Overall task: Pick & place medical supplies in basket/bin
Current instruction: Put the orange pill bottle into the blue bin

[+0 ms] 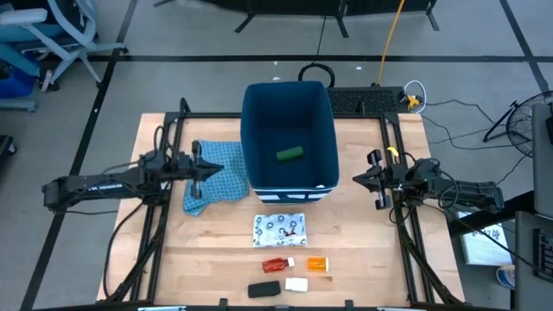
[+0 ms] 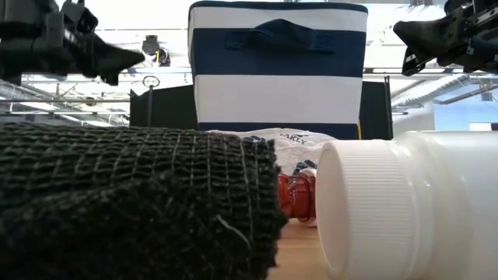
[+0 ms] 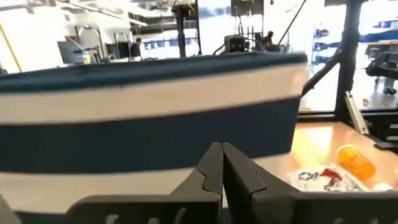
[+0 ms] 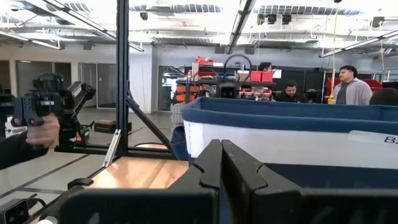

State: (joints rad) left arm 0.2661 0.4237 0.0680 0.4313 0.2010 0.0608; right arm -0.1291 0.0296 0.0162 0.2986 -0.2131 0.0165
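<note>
Table [image 1: 363, 250], one bin [image 1: 289, 181], one green oblong [image 1: 289, 155]

One bin [image 1: 259, 112], six supplies, one cloth [image 1: 216, 177]

Blue bin [image 1: 289, 183] far-centre on worktop [image 1: 216, 259], green oblong [image 1: 289, 155] inside. Cloth [image 1: 212, 186] left of bin. Packet [image 1: 279, 230] near bin; red piece [image 1: 275, 264], orange bottle [image 1: 317, 263], black oblong [image 1: 264, 289], white block [image 1: 296, 284] nearer. Left claw [image 1: 201, 169] over cloth; right claw [image 1: 373, 179] right of bin.

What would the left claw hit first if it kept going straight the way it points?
Most likely the side wall of the blue bin: the left claw, shut, faces it squarely. The gap between them is hard to judge.
</note>
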